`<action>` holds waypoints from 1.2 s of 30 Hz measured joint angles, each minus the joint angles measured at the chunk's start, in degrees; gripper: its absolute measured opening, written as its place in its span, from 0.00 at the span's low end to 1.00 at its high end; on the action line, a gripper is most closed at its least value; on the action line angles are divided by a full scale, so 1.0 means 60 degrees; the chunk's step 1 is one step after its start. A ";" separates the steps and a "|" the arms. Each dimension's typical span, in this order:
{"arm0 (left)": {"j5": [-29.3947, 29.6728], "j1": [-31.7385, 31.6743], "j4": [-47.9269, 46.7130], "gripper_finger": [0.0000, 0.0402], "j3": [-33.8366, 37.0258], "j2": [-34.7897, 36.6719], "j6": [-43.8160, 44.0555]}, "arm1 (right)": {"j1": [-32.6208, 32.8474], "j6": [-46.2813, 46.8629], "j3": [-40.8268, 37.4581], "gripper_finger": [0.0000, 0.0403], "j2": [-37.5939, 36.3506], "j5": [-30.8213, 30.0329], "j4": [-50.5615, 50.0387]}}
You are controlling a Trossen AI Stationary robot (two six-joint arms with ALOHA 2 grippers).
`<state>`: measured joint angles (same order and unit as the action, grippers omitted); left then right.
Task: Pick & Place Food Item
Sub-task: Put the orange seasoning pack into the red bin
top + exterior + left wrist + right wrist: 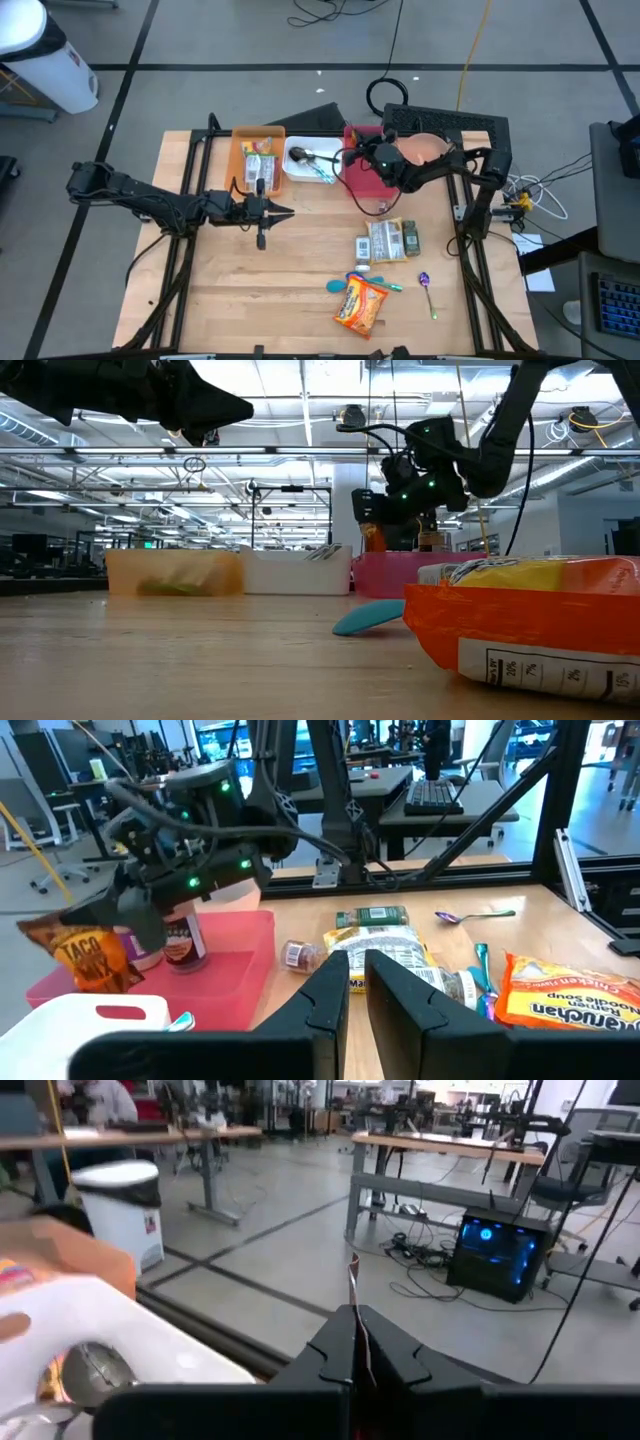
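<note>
A brown and orange taco mix packet [85,958] hangs over the place where the pink bin [372,182] meets the white bin [300,172], with my right gripper [78,917] shut on it. The right wrist view shows only its thin edge [352,1290], rising between the fingers. My left gripper [357,988] hovers level over the table's left middle and points toward the right. Its fingers stand a narrow gap apart with nothing between them. My right gripper pinches the taco mix packet's top edge [66,927] between its two fingers. The fingers come in roughly level from the table's right side. The packet hangs below them, upright and clear of both bins.
An orange bin [258,155] with packets stands left of the white bin, which holds a spoon [300,155]. A jar [183,942] stands in the pink bin. A ramen packet [360,305], flat packets [388,240], a blue item [335,285] and a purple spoon [426,287] lie near the front.
</note>
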<state>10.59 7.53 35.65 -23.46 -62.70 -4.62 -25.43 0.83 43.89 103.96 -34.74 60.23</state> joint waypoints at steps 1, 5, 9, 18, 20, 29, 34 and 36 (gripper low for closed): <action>0.0000 0.0000 -0.0001 0.12 0.0000 0.0000 -0.0003 | 0.0000 -0.0026 0.0125 0.00 0.0089 0.0000 -0.0168; 0.0000 0.0000 -0.0035 0.12 0.0000 -0.0002 -0.0014 | -0.0011 -0.0073 0.0445 0.00 0.0392 -0.0256 -0.0525; 0.0000 0.0000 -0.0066 0.12 0.0000 -0.0002 -0.0004 | -0.0040 -0.0071 0.0515 0.00 0.0578 -0.0528 -0.0524; 0.0000 0.0000 -0.0082 0.12 0.0000 0.0000 0.0037 | -0.0131 0.0228 0.0515 0.00 0.0915 -0.0955 -0.0367; 0.0000 0.0000 -0.0082 0.12 0.0000 -0.0003 0.0008 | -0.0146 0.0242 0.0515 0.00 0.0915 -0.0962 -0.0319; 0.0004 0.0000 -0.0082 0.12 0.0000 -0.0003 0.0000 | -0.0206 0.0195 0.0562 0.00 0.0915 -0.0958 0.0026; 0.0004 0.0000 -0.0082 0.12 0.0000 -0.0003 -0.0004 | -0.0282 0.0227 0.0562 0.00 0.0915 -0.0951 -0.0079; 0.0004 0.0000 -0.0082 0.12 0.0000 -0.0003 -0.0007 | -0.0338 0.0243 0.0562 0.00 0.0915 -0.0948 -0.0092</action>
<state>10.61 7.53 35.16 -23.46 -62.72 -4.66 -27.46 2.29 47.27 109.45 -40.43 59.67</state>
